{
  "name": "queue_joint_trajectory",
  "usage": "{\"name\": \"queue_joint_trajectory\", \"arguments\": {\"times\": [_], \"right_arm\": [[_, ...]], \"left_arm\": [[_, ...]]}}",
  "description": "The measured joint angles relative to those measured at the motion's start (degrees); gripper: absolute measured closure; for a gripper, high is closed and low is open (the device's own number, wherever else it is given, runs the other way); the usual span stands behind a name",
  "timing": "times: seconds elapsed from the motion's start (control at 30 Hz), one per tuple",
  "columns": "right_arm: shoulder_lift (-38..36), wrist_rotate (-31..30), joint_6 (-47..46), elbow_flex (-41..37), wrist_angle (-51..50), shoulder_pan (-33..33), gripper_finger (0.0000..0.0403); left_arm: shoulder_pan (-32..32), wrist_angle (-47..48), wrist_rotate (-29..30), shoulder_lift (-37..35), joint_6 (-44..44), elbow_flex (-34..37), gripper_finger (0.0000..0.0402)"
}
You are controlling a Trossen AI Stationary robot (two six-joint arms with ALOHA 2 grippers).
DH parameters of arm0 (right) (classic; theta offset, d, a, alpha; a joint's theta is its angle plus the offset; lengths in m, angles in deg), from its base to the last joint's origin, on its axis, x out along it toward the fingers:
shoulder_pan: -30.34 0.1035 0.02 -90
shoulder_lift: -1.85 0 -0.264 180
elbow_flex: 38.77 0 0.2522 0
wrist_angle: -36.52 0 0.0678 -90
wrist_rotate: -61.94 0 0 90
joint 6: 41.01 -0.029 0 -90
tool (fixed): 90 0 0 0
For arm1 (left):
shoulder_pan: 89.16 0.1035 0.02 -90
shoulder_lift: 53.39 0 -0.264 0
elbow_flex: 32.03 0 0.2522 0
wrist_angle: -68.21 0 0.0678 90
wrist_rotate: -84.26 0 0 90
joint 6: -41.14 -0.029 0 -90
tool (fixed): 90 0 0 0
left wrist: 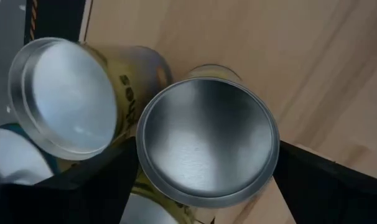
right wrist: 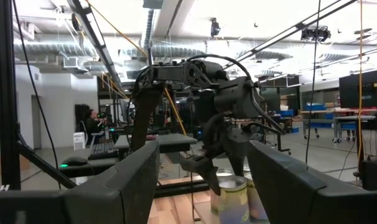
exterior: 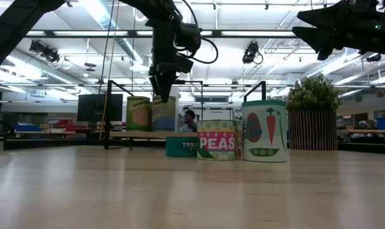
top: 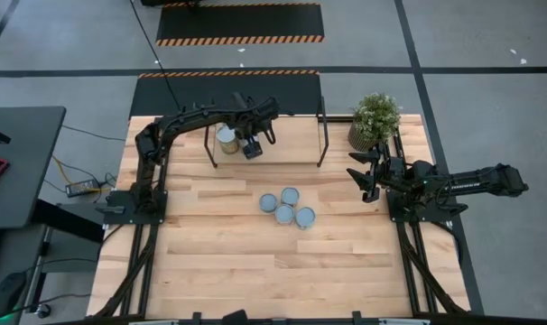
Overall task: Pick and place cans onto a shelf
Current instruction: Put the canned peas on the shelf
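The wooden table (top: 255, 262) carries the shelf (top: 292, 135) along its far edge, between black upright posts. In the high view the left arm covers much of the shelf, so only one can on the shelf (top: 226, 137) shows plainly there. The low view shows two tall cans side by side on the board, the nearer one partly behind the gripper.

The potted plant (top: 375, 117) stands at the far right corner of the table.

The left gripper (top: 252, 147) hangs over the shelf, just beside that can. In its wrist view the dark fingers (left wrist: 101, 186) stand wide on either side of the can with a silver lid (left wrist: 207, 149), directly below; whether they touch its sides cannot be told. A second lid (left wrist: 64, 96) sits near it, and a third is cut off at the frame edge.

Four cans (top: 287, 208) cluster mid-table, well apart from both grippers.

The right gripper (top: 364, 176) waits near the plant, fingers spread and empty.
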Motion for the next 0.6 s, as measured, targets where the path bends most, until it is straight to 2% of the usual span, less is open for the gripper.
{"name": "queue_joint_trajectory", "arguments": {"times": [0.4, 0.6], "right_arm": [[0.00, 0.00, 0.00, 0.00, 0.00, 0.00, 0.0153], [0.00, 0.00, 0.00, 0.00, 0.00, 0.00, 0.0153]], "left_arm": [[-1.59, 0.67, -0.04, 0.00, -0.10, -0.05, 0.0047], [-1.39, 1.19, -1.21, 0.02, 5.90, -0.07, 0.0047]]}}
